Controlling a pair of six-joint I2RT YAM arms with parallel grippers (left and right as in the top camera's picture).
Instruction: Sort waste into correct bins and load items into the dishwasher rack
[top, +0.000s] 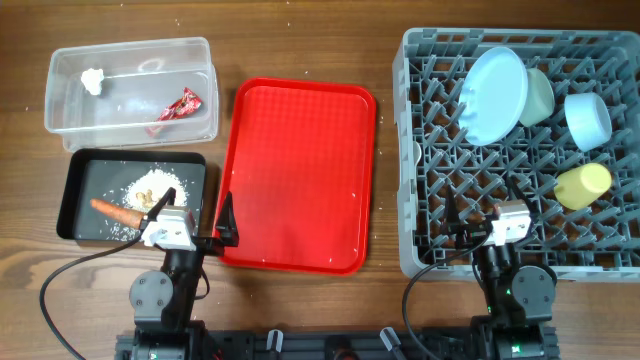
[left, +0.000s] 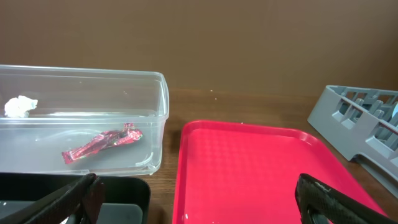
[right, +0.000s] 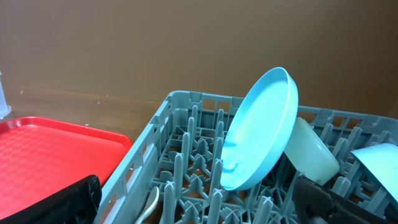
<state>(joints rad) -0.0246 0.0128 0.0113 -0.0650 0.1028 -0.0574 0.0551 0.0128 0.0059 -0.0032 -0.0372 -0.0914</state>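
Observation:
The clear tub (top: 60, 120) holds a red candy wrapper (top: 180, 104) and a small white scrap (top: 93, 80); both show again in the left wrist view, the wrapper (left: 102, 144) and the scrap (left: 20, 106). Beige food scraps (top: 150, 185) and a carrot piece (top: 115, 211) lie in the black tray (top: 85, 185). The grey dishwasher rack (top: 411, 150) carries a pale blue plate (top: 495, 95) leaning upright, a pale green bowl (top: 538, 95), a light blue bowl (top: 587, 118) and a yellow cup (top: 583, 185). A white spoon (right: 149, 202) lies between pegs. My left gripper (top: 193, 215) hangs open at the black tray's near right corner. My right gripper (top: 488, 208) stands open over the rack's near edge.
A flat red serving tray (top: 295, 175) lies bare between the bins and the rack, and both wrist views catch part of it. Brown wooden table runs all round. The rack's upright pegs (right: 214, 168) rise just ahead of my right fingers.

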